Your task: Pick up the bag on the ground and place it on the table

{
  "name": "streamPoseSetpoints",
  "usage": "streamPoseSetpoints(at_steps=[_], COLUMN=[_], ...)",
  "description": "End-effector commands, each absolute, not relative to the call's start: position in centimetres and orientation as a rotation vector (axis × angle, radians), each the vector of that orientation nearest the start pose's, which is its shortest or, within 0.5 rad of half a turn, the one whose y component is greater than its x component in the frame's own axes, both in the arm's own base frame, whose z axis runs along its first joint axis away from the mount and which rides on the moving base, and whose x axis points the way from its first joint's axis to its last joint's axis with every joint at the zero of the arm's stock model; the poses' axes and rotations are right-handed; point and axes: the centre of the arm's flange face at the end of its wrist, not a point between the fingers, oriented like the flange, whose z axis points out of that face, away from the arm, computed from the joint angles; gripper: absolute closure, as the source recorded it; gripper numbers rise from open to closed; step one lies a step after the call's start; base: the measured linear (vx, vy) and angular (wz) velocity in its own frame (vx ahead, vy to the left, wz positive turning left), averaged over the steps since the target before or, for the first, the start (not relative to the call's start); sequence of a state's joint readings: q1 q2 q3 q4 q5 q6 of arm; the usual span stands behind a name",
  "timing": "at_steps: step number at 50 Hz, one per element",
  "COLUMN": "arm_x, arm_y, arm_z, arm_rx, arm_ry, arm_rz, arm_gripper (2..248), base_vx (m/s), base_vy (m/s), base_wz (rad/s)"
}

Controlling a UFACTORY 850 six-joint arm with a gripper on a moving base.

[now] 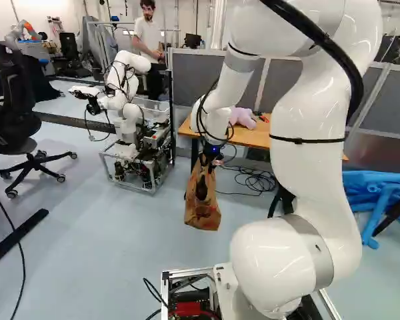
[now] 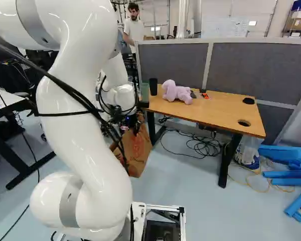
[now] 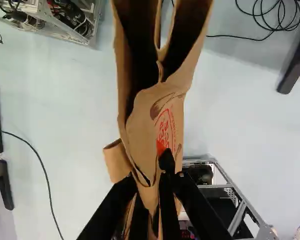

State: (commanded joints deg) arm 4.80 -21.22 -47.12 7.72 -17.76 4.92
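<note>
Our gripper (image 1: 211, 153) is pinching the paper bag (image 1: 203, 205) by its upper edge, w/ bag material btwn both fingers. The bag hangs below, tall & creased, lower than the tabletop & near the L end of the table (image 2: 215, 108) in the R base view; we can't tell if its bottom touches the flr. On the table we've got a pink plush toy (image 2: 176, 92) & a dark cup (image 2: 153, 86). Beneath: coiled black cables (image 2: 203, 145). Further out, blue tubes (image 2: 286, 173) lie R of the table, & another robot (image 1: 125, 100) stands at the L of the L base view.
</note>
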Motion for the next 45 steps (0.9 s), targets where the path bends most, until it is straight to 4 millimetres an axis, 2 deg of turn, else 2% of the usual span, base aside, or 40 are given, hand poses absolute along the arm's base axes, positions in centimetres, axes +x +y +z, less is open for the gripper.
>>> streamPoseSetpoints(at_steps=[45], arm_x=[46.2], arm_y=[3.9], arm_z=[38.5], arm_rx=[-3.049], arm_ry=[0.201], arm_rz=[-0.216], arm_gripper=[229], base_vx=[0.0], base_vy=[0.0], base_wz=[0.0])
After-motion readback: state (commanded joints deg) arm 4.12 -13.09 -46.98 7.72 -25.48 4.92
